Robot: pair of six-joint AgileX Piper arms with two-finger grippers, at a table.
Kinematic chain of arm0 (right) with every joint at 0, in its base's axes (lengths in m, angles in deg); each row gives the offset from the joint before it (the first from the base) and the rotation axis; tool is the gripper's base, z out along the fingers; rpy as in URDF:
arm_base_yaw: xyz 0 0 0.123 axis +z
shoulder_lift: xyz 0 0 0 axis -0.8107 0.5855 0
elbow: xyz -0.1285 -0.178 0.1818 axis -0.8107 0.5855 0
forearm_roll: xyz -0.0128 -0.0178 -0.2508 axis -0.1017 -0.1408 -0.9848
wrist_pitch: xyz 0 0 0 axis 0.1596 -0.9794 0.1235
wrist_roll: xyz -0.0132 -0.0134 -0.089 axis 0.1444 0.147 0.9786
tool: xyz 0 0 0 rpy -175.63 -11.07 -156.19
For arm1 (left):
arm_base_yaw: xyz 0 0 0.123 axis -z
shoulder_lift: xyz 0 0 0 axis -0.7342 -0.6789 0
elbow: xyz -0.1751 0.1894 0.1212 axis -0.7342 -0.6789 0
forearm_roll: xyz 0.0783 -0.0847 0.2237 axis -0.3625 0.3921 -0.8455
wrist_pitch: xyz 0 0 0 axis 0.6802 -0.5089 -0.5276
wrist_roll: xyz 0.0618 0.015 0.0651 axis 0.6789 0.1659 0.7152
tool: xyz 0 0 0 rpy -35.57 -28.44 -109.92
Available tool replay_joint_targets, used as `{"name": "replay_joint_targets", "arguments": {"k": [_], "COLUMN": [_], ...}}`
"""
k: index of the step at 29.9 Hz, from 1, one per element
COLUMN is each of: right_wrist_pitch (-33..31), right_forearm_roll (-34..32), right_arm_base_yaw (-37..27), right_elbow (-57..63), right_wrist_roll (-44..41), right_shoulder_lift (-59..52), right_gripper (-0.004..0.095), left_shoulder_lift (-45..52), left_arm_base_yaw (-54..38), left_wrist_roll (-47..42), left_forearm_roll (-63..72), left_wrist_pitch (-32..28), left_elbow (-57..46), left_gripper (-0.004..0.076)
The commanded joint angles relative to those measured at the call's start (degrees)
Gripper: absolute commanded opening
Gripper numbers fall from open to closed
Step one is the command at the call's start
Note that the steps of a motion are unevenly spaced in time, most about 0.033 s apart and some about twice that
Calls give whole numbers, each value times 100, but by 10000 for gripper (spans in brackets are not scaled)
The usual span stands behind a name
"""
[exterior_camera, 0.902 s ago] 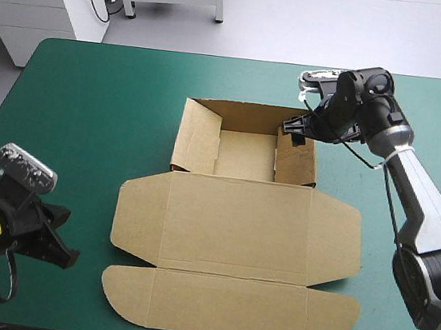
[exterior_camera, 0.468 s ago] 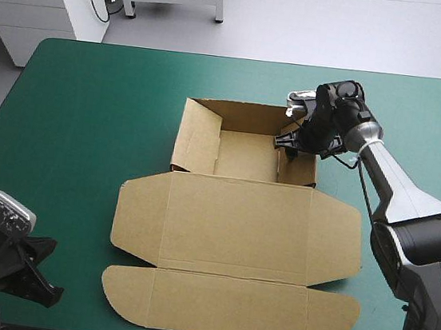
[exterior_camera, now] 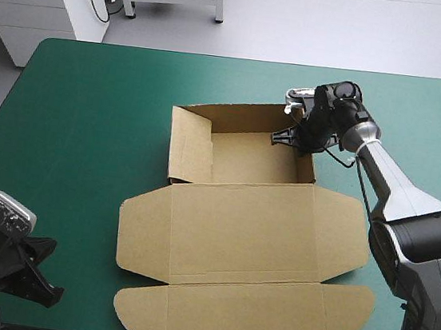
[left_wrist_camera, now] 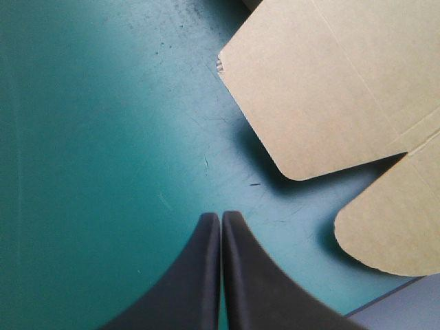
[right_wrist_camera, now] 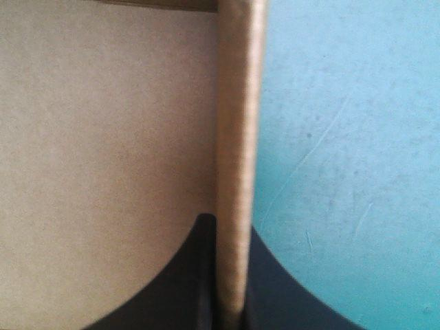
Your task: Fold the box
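In the high view the box (exterior_camera: pixel 238 215) lies around the middle of the teal-green worktop (exterior_camera: pixel 89 117), its far half already a tray with walls raised and its lid panel (exterior_camera: pixel 244 232) spread flat toward the robot, slightly askew. The right gripper (exterior_camera: pixel 288 137) reaches in at the box's far right corner; the arm is stretched forward from beside the box and the wrist is bent down over the tray's rim, probably to shift the box by its right wall (exterior_camera: pixel 305 163). The left gripper (exterior_camera: pixel 36 287) is parked well apart from the box, beyond the lid's near left corner, well above the worktop and out of the way. In the left wrist view its fingers (left_wrist_camera: pixel 199 275) are pressed together in one point over bare cover, holding nothing, with the lid's rounded flaps (left_wrist_camera: pixel 330 89) ahead and to one side. In the right wrist view the fingers (right_wrist_camera: pixel 172 289) pinch the wall's edge (right_wrist_camera: pixel 237 103) between them, one inside the tray over its brown floor (right_wrist_camera: pixel 103 137), the other outside over the cover.
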Motion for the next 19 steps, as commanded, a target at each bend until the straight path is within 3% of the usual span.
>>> {"name": "replay_joint_targets", "arguments": {"k": [1, 8, 19], "right_wrist_pitch": [-3, -152, -290], "right_forearm_roll": [-681, -824, -835], "right_arm_base_yaw": [-63, -827, -2999], "right_elbow": [-248, -579, -899], "right_wrist_roll": [258, 550, 748], "right_shoulder_lift": [-319, -319, -319], "right_gripper": [-20, -20, -20], "left_shoulder_lift": [-41, -41, -51], "left_arm_base_yaw": [38, 38, 38], "left_wrist_roll": [-64, -166, -166], "left_forearm_roll": [20, 20, 20], "left_wrist_pitch": [-11, -80, -89], "left_elbow": [122, 122, 112], "left_gripper": [-8, -8, -8]}}
